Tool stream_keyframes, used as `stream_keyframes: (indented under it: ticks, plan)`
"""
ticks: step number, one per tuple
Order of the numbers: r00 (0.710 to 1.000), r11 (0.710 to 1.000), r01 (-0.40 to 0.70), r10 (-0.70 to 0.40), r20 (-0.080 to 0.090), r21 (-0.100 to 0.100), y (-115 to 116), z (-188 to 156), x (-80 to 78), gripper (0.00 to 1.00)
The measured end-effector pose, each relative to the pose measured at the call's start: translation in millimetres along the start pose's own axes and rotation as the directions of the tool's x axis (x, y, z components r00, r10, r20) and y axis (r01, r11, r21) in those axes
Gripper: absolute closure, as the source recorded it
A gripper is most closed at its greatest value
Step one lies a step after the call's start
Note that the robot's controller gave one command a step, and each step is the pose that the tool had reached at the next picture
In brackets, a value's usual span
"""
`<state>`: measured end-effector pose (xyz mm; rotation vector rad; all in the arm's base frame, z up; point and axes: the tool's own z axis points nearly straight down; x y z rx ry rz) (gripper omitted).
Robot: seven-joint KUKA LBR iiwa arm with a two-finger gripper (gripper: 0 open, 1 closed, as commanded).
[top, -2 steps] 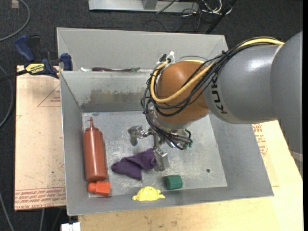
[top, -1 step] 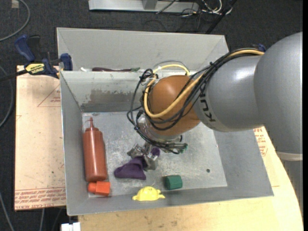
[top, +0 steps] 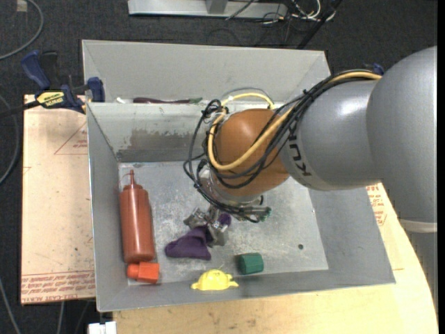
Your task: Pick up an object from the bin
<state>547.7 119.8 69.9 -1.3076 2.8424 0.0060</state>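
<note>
Grey metal pincer (top: 211,227) at the arm's tip hangs low over the floor of the grey bin (top: 208,72), a little toward the front of its middle. It is tucked under the rounded orange wrist cover (top: 247,152), which is wrapped in black and yellow cables (top: 229,165). Whether it is open or closed I cannot tell, nor whether it has hold of anything.

Its tip meets the upper right end of a crumpled purple thing (top: 188,248), soft-looking and dark, which lies on the bin floor just in front and to the left of it. A small patch of the same purple shows just beside the tip on the right.

Along the bin's left side an orange-red squeeze bottle (top: 137,223) lies on its side, nozzle toward the back wall. A small orange-red piece (top: 144,272) sits just at its base. Near the front wall lie a yellow toy-like piece (top: 214,280) and, just right of it, a small green block (top: 249,263), both apart from the purple thing.
</note>
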Motion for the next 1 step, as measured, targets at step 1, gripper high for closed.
stream_keyframes:
  ticks: [1]
  plan:
    - [0.999,0.999,-0.045,0.045,0.01,0.005,14.9,-168.6,-18.2,1.0]
